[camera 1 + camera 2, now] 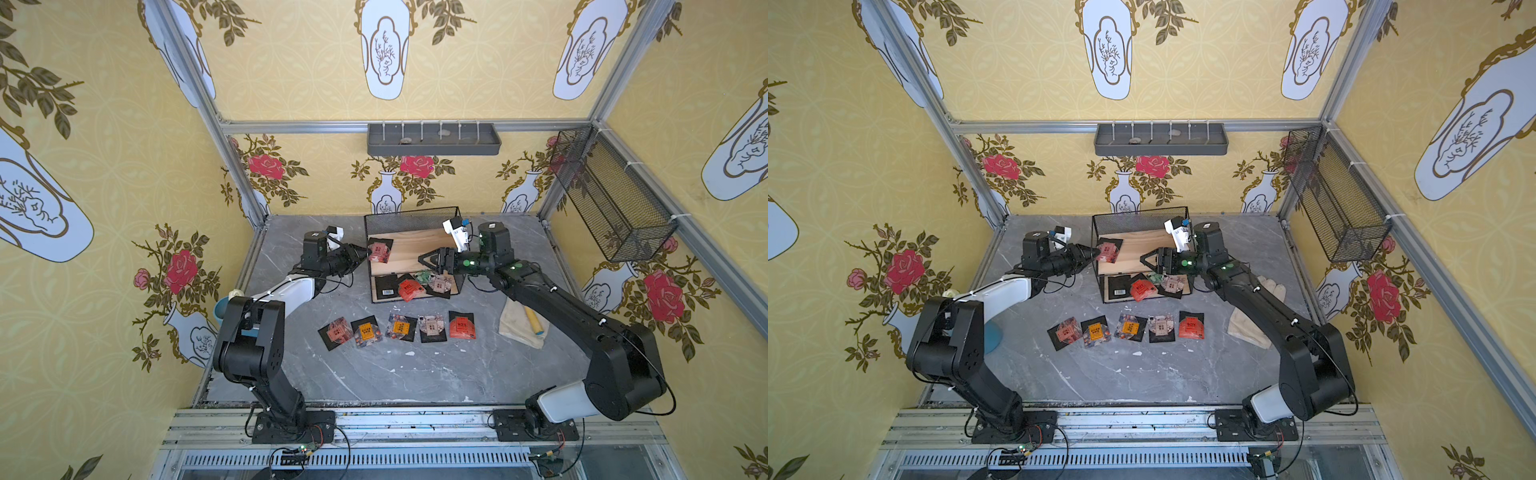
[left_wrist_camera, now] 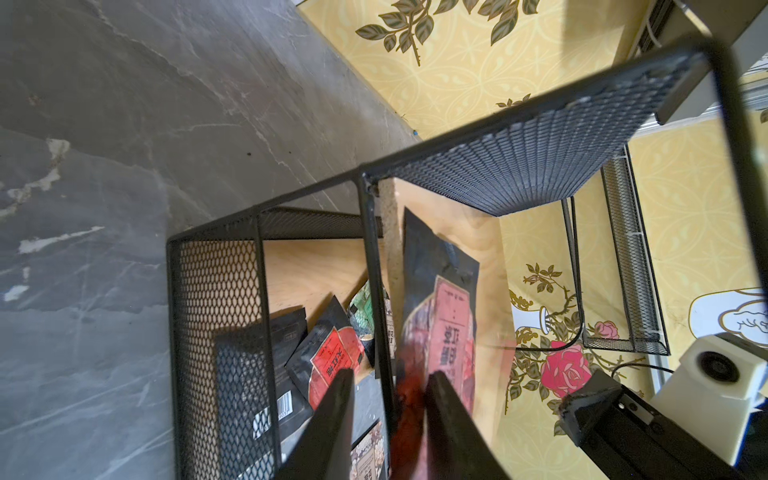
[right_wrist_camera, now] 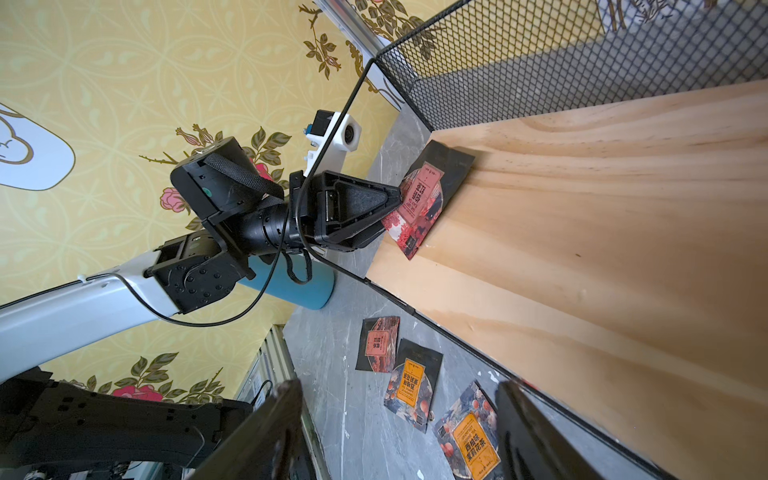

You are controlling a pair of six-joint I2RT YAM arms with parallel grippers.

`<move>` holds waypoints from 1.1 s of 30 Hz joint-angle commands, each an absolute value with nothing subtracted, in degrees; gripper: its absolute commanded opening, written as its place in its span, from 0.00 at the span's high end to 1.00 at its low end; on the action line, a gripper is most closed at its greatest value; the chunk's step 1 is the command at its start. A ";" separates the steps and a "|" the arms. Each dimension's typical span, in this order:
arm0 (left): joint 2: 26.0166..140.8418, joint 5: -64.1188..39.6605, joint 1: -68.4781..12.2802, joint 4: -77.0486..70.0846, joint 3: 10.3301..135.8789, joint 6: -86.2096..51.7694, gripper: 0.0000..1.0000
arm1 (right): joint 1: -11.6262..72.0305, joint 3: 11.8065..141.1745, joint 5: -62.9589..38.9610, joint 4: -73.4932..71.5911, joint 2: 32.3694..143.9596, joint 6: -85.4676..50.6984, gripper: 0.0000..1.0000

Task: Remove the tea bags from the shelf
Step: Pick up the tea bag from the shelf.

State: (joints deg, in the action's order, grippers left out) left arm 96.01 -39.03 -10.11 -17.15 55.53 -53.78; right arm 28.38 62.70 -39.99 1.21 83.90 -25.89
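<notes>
Stock on the shelf (image 1: 419, 245) came to five tea bags. On its upper board, at the end nearest the left arm, lay one red-fronted tea bag (image 1: 379, 250); the right wrist view showed this red-fronted tea bag (image 3: 419, 199) partly past the board's end edge. The left gripper (image 1: 365, 251) reached in at that end of the shelf with its fingers (image 2: 444, 407) set either side of the sachet's edge. The left wrist view was blurred there, so whether the claw was pinching the sachet or merely bracketing it could not be told. On the lower board four lay crowded and partly overlapping: a barcode-backed tea bag (image 1: 387, 286), a bright red tea bag (image 1: 409, 289), a green tea bag (image 1: 424, 276) and a beige tea bag (image 1: 440, 284). The right gripper (image 1: 424, 259) hung over the front of the upper board, toward the right arm's end, claw spread wide and empty, well apart from the red-fronted sachet. Five more lay in a row on the grey tabletop (image 1: 374, 374) in front of the shelf, clear of it: a pink-red tea bag (image 1: 336, 331), two orange tea bags (image 1: 367, 331) (image 1: 401, 327), a pale tea bag (image 1: 432, 328) and a red-orange tea bag (image 1: 461, 325). A cream cloth (image 1: 519, 332) bearing a yellow stick (image 1: 531, 319) lay off the shelf's front corner on the right arm's side.
</notes>
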 commanded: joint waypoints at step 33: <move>93.03 -41.56 -8.04 -17.13 52.97 -53.70 0.78 | 28.30 62.97 -41.17 -2.81 84.29 -26.65 0.23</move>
State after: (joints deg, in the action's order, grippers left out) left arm 92.20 -40.05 -7.94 -15.40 52.36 -53.19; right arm 28.36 62.50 -40.77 -1.21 84.64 -26.96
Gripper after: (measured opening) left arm 0.232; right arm 0.767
